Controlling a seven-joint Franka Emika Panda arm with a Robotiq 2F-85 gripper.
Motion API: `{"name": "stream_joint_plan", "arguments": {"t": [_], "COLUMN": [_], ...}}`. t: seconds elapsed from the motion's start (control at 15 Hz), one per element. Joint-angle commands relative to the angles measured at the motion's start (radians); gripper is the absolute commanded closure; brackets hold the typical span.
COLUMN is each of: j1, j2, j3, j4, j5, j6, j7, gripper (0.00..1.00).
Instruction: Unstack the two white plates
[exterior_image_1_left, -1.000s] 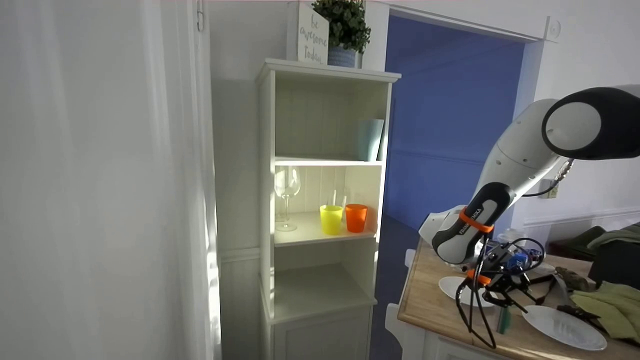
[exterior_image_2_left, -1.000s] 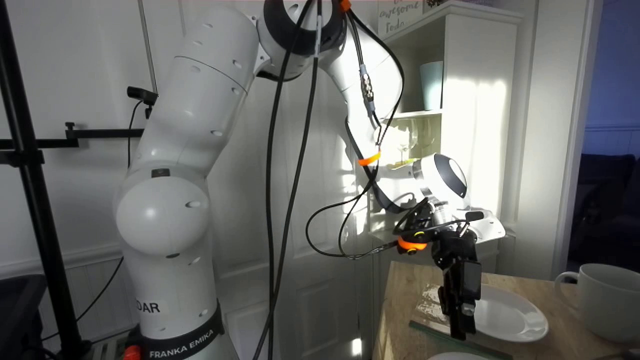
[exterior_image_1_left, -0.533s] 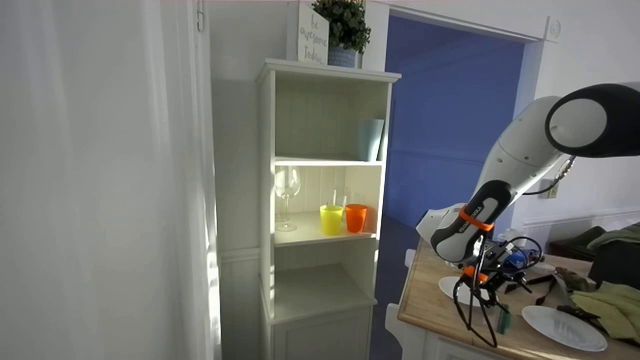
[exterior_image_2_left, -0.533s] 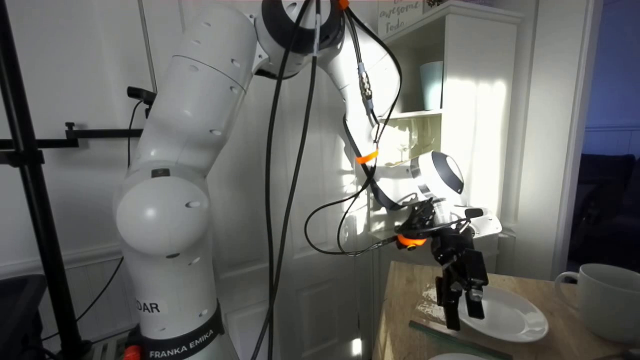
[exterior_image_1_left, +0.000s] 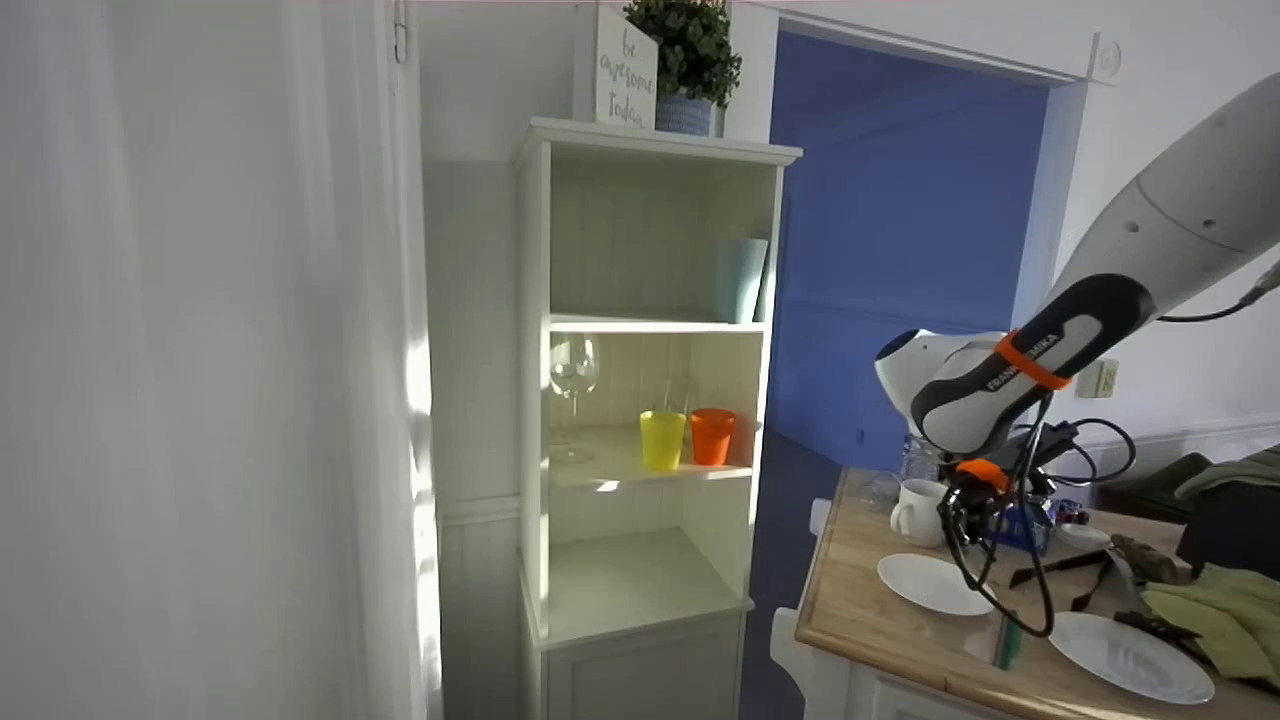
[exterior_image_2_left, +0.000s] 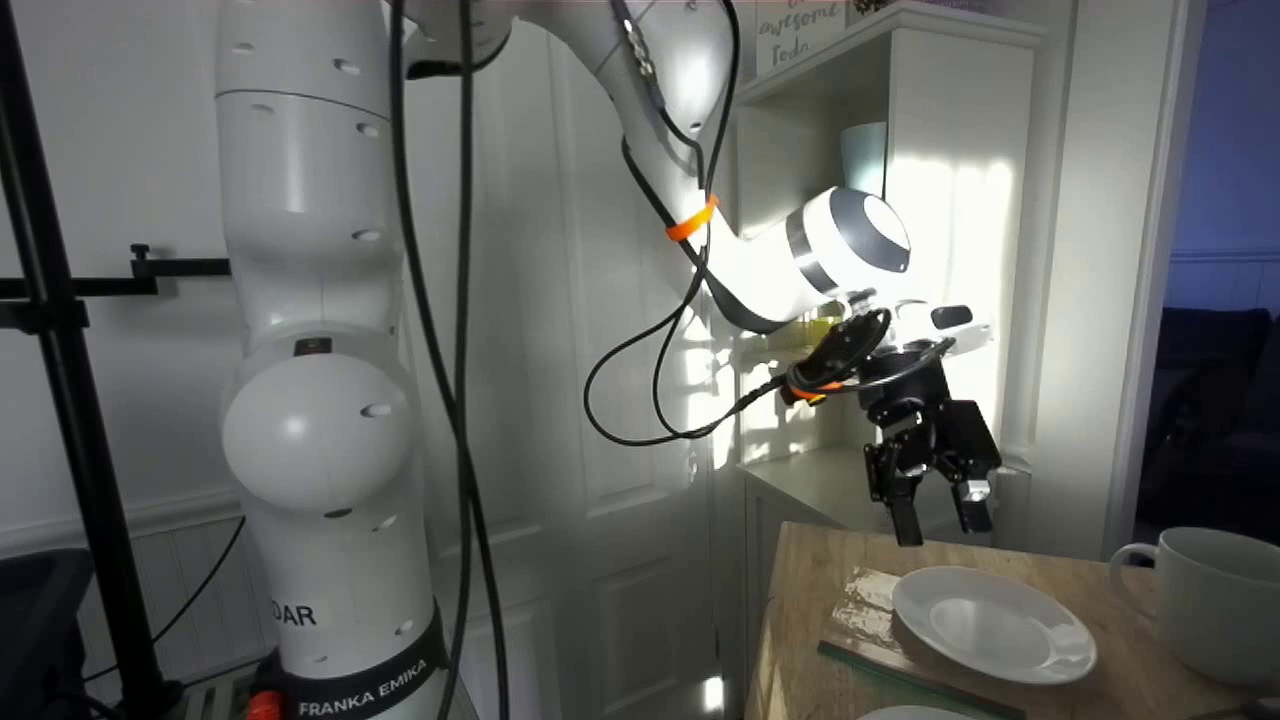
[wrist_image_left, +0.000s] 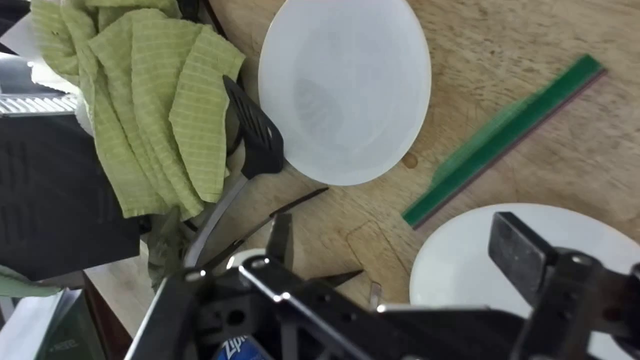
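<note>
Hovers with Robotiq gripper (exterior_image_2_left: 941, 527) spread wide, empty, higher than a white dinner plate (wrist_image_left: 460, 260) and, across the green bag seal (wrist_image_left: 503, 143), its twin (wrist_image_left: 345, 95) (apparently unstacked; probably withdraw).

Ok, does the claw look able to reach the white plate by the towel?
Probably yes: the claw hangs open above the table and that plate lies uncovered, though the spatula crowds one side of its rim.
</note>
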Motion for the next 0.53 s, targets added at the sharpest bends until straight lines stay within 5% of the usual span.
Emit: {"name": "stream_joint_plan", "arguments": {"t": [0.0,0.2,0.27,0.47], "j1": [-0.045,-0.076,-0.081,-0.105], "j2": [-0.252,-0.378,-0.264,-0.351], "j3": [0.013,0.007,0.036,0.039], "j4": [-0.171,-0.233,-0.149,-0.200], "j5": [0.006,0.036,0.016,0.024], "j6": [0.118,0.206,0.142,0.179], "j7": [-0.099,-0.213,-0.145,-0.197], "gripper": [0.00,0.00,0.00,0.00]}}
